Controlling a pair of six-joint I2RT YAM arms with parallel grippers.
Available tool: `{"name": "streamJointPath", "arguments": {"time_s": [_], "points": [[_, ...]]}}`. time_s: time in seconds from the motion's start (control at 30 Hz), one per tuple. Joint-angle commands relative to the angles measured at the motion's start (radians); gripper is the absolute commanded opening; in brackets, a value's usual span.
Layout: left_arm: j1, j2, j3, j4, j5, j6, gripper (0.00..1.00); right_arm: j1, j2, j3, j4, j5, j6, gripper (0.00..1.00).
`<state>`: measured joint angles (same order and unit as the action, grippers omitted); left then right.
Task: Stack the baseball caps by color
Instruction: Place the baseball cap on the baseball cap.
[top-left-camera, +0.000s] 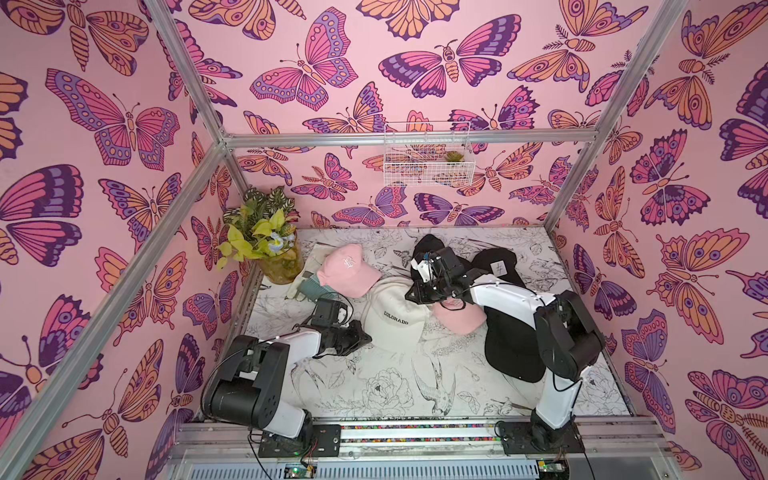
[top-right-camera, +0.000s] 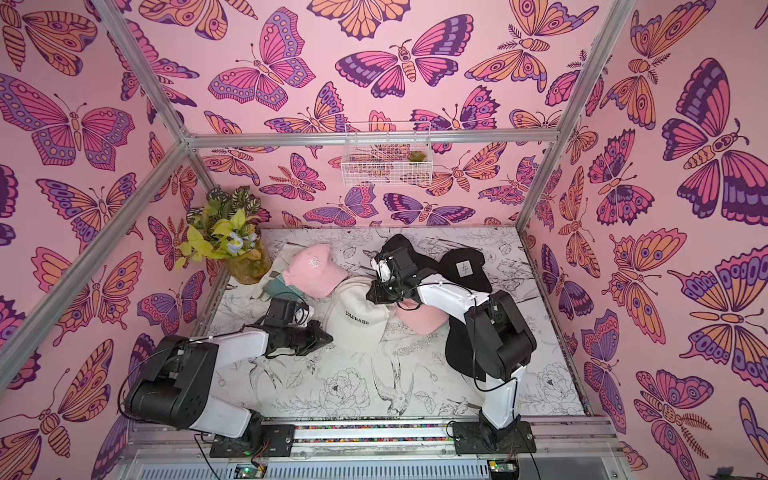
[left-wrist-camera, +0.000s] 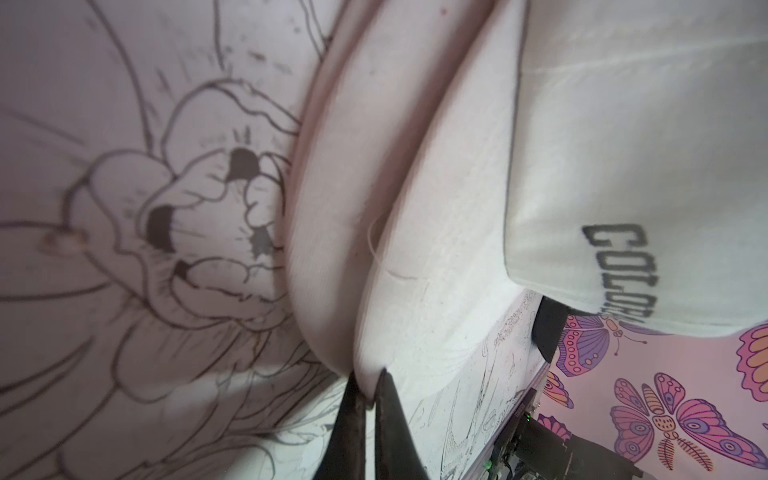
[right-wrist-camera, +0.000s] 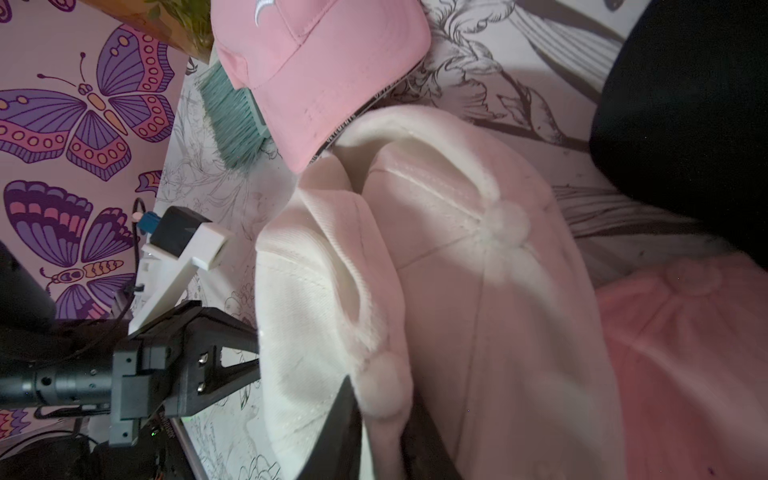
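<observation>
My left gripper (left-wrist-camera: 368, 384) is clamped tight on the brim tip of the COLORADO cap (top-left-camera: 395, 332), fingers closed on the cream edge, with the floral table (top-left-camera: 374, 386) behind them. A second cream brim (left-wrist-camera: 324, 208) lies nested directly beneath the one I hold, touching it along its length.

At the opposite end of the pile, my right gripper (right-wrist-camera: 380, 399) stands with a crumpled cream crown (right-wrist-camera: 316, 291) and its top button between the fingers. The jaws look slightly parted, and I cannot tell whether they pinch the fabric or merely straddle it. Beside that crown, on the side away from the left jaws, a smoother cream crown (right-wrist-camera: 498, 311) shows its own button. The cream caps (top-right-camera: 357, 332) lie between the two sets of jaws.

Beyond the pile from the right jaws, a pink cap (right-wrist-camera: 324, 70) with a white logo rests its brim against the cream fabric and covers part of a teal brush (right-wrist-camera: 232, 112). A second pink cap (top-left-camera: 465, 322) touches the pile under the right wrist.

Behind the right jaws lie a patched black cap (top-left-camera: 498, 268), bearing a white square, and a larger black cap (top-left-camera: 511, 353) beneath the forearm.
</observation>
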<state>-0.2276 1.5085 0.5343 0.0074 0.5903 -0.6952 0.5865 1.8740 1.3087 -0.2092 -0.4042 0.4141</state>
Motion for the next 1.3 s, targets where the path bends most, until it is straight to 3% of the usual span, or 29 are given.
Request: {"name": "streamJointPath", "arguments": {"time_s": [0.0, 0.1, 0.2, 0.37, 0.5, 0.63, 0.87, 1.13, 1.27], "points": [[0.008, 0.039, -0.042, -0.151, -0.226, 0.025, 0.0, -0.011, 0.026, 0.053, 0.096, 0.073, -0.118, 0.22], [0.008, 0.046, -0.026, -0.161, -0.239, 0.026, 0.04, -0.019, 0.036, 0.08, 0.139, 0.071, -0.218, 0.22], [0.008, 0.019, -0.01, -0.17, -0.211, 0.024, 0.31, -0.028, 0.053, 0.105, 0.165, 0.057, -0.265, 0.31], [0.01, -0.135, 0.015, -0.244, -0.238, 0.019, 0.61, -0.028, 0.035, 0.144, 0.099, 0.082, -0.265, 0.61], [0.016, -0.225, 0.042, -0.277, -0.253, 0.044, 0.8, -0.028, -0.091, 0.018, 0.132, 0.198, -0.211, 0.99], [0.017, -0.217, 0.083, -0.265, -0.25, 0.079, 0.85, -0.028, -0.279, -0.162, 0.133, 0.295, -0.128, 0.99], [0.027, -0.097, 0.128, -0.103, -0.156, 0.167, 0.79, -0.028, -0.555, -0.538, 0.202, 0.118, -0.069, 0.99], [0.027, -0.041, 0.162, -0.09, -0.211, 0.237, 0.8, 0.0, -0.547, -0.678, 0.263, 0.045, -0.005, 1.0], [0.027, -0.014, 0.18, -0.089, -0.225, 0.263, 0.8, 0.033, -0.463, -0.695, 0.356, 0.081, 0.047, 0.92]]}}
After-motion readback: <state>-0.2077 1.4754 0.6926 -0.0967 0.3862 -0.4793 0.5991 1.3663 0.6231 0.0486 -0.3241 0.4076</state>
